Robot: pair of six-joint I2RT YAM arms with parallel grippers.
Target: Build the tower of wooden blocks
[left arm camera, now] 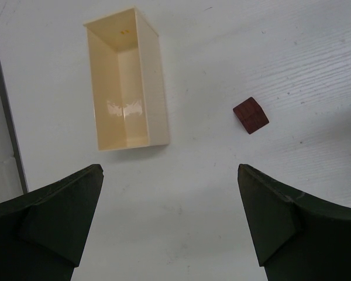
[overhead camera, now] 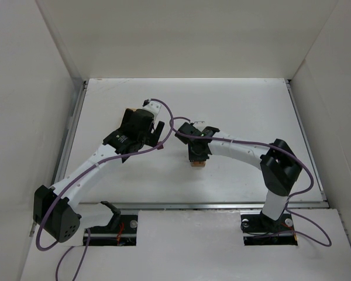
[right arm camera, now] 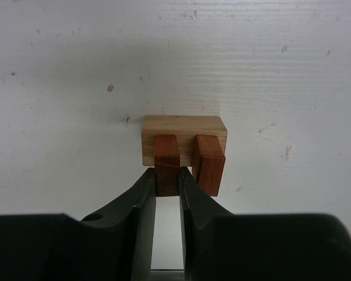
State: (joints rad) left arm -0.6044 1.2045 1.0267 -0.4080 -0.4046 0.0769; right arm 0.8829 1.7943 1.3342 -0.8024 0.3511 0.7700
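- Our right gripper (right arm camera: pixel 167 184) is clenched narrowly on a reddish-brown block (right arm camera: pixel 167 152) that touches the tan oblong (right arm camera: pixel 184 124), mid-table (right arm camera: pixel 76 70).
- A second reddish block (right arm camera: pixel 209 161) stands just right of it.
- We judge this block is being seated; next we should release gently and lift straight off.
- Our left gripper (left arm camera: pixel 169 170) hangs spread wide and empty above a dark cube (left arm camera: pixel 250 115), which lies apart from the cream tray (left arm camera: pixel 154 76).
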